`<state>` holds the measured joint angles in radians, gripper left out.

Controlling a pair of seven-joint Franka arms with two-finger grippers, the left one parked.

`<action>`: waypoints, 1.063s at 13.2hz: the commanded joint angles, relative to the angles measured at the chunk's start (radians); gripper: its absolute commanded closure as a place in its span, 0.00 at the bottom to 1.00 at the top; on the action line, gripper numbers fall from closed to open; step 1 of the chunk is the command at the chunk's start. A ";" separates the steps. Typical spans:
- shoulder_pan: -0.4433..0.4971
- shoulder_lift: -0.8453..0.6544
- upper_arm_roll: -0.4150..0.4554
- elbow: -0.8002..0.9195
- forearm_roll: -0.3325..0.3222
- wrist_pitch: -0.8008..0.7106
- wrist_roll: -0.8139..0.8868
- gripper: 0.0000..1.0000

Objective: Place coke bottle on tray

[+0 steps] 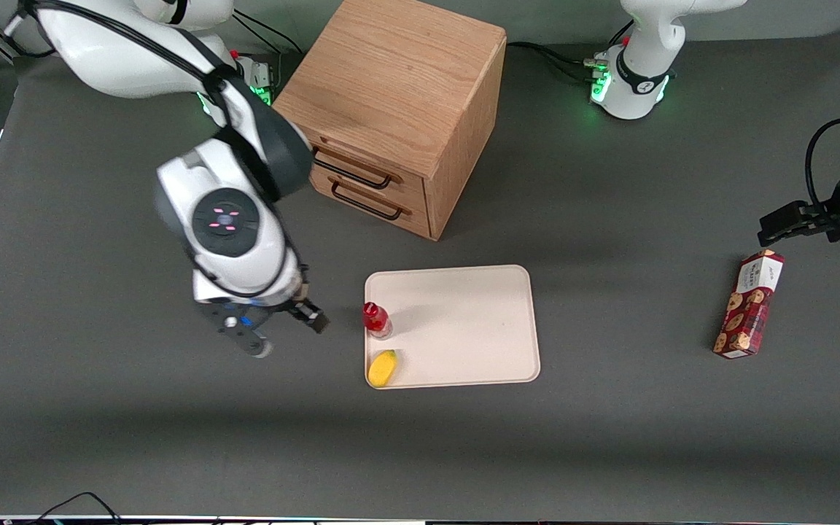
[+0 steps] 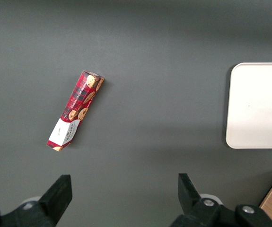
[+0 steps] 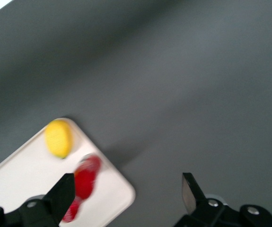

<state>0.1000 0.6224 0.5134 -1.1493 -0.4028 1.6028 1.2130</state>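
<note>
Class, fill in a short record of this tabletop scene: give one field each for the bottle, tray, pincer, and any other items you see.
bottle: coke bottle upright on the tray, at its edge toward the working arm
tray: cream tray in front of the cabinet
pincer: pincer open, empty, above the table beside the tray
also on tray: yellow fruit, nearer the front camera than the bottle
others: wooden drawer cabinet; cookie box toward the parked arm's end
</note>
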 commanded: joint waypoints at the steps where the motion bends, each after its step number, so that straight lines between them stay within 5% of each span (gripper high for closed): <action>1: -0.106 -0.111 0.002 -0.053 -0.007 -0.073 -0.235 0.00; 3: -0.193 -0.238 -0.037 -0.166 0.042 -0.077 -0.518 0.00; 6: -0.203 -0.384 -0.273 -0.260 0.211 -0.052 -0.939 0.00; 11: -0.226 -0.539 -0.461 -0.387 0.401 0.040 -1.213 0.00; 14: -0.226 -0.599 -0.477 -0.480 0.407 0.078 -1.248 0.00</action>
<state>-0.1273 0.0991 0.0414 -1.5197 -0.0232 1.6371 0.0014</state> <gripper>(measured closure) 0.000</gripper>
